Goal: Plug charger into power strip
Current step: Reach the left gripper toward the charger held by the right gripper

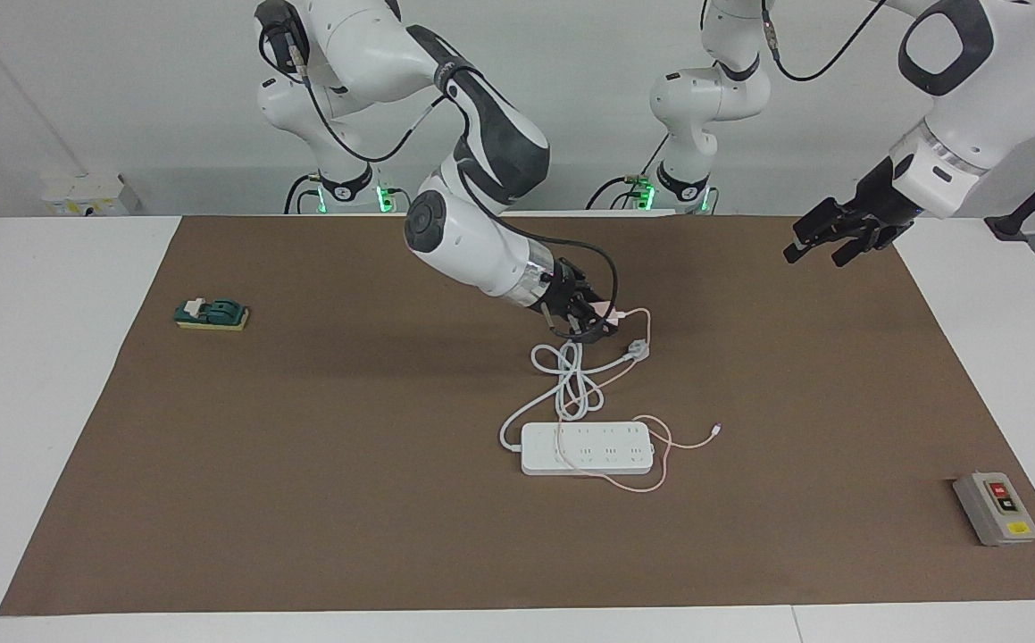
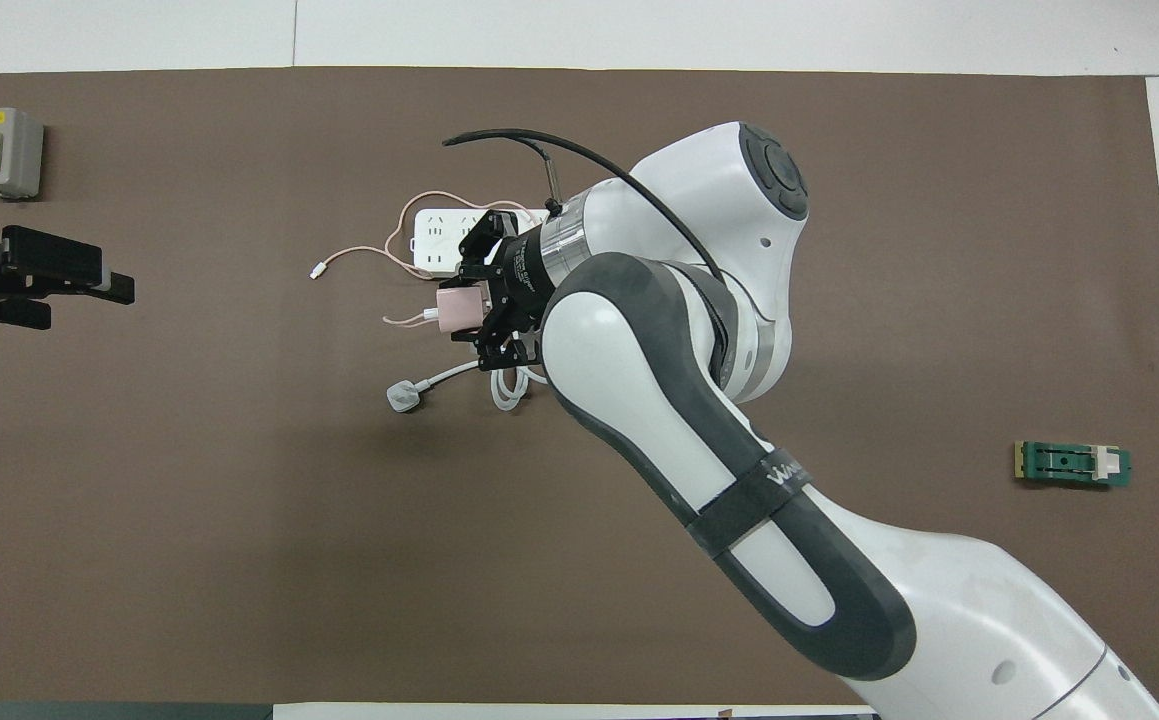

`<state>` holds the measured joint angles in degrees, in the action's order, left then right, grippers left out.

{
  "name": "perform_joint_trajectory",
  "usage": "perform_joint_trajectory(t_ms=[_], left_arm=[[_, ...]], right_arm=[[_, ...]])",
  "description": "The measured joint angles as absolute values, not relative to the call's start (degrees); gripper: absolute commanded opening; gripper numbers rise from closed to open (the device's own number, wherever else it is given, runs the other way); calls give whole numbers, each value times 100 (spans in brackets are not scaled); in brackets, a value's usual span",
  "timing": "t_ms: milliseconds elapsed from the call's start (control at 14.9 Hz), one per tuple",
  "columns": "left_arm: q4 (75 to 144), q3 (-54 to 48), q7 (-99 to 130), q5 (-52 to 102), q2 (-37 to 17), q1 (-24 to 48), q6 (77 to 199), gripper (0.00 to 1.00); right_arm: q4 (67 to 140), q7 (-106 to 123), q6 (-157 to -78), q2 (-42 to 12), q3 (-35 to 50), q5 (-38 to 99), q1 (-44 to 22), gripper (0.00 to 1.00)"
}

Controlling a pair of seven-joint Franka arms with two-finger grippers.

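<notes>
My right gripper (image 1: 596, 320) is shut on the pale pink charger (image 1: 608, 312), holding it well above the mat above the white cord's loops; it also shows in the overhead view (image 2: 459, 308). Its thin pink cable (image 1: 660, 446) trails across the white power strip (image 1: 587, 448) to a tiny connector (image 1: 716, 430). The strip lies flat mid-table, sockets up, and in the overhead view (image 2: 436, 240) my right wrist partly hides it. My left gripper (image 1: 825, 243) is open and empty, waiting in the air over the left arm's end of the mat.
The strip's thick white cord loops toward the robots and ends in a white three-pin plug (image 1: 638, 351). A grey button box (image 1: 996, 507) sits at the left arm's end. A green block (image 1: 212, 313) lies at the right arm's end.
</notes>
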<state>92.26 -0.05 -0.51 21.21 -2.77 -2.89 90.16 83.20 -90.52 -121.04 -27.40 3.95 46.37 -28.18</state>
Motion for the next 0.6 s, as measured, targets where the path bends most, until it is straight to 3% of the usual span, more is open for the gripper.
perform_joint_trajectory(t_ms=[603], left_arm=[[9373,10,-2404,5145,-1553,-1022,9008,100]], right_arm=[[8305,-9377,-12143,-2741,329,4637,-2795,0]])
